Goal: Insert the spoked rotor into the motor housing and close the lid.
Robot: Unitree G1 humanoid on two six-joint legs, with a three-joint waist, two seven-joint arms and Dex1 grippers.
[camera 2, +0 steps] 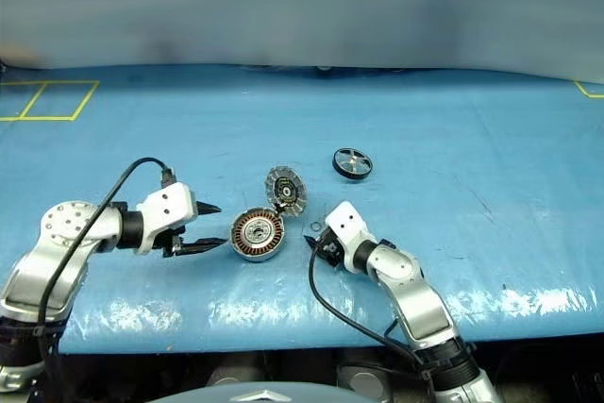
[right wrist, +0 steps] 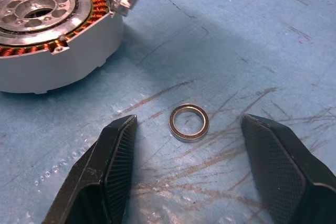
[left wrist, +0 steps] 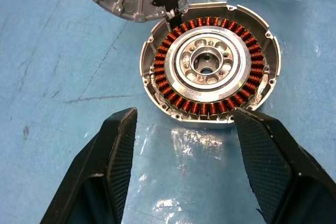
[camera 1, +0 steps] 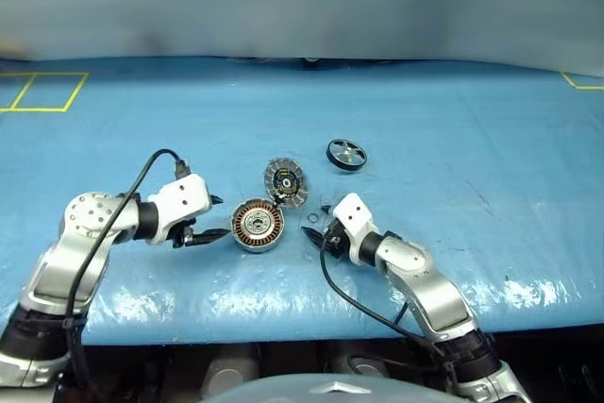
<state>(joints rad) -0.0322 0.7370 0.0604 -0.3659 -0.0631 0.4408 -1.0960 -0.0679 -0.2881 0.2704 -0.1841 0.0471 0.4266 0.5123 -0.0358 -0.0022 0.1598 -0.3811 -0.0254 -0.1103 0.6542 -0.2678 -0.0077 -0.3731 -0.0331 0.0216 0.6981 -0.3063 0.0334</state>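
On the blue bench (camera 1: 491,186) the motor housing (camera 1: 258,225) lies flat, open face up, copper windings and hub inside, no rotor in it. The left pincer (camera 1: 212,217) gapes empty just beside it; the right pincer (camera 1: 319,226) gapes over a tiny ring (right wrist: 188,123). The lid (camera 1: 284,179) tilts up behind the housing. Farther off, the spoked rotor (camera 1: 346,153) lies flat.

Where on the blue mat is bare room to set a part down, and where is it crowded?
Bare: the wide stretch right of the spoked rotor, and the far-left area toward the yellow tape square. Crowded: the centre, where the motor housing, its opened lid and the small ring sit between the open left tool and open right tool.
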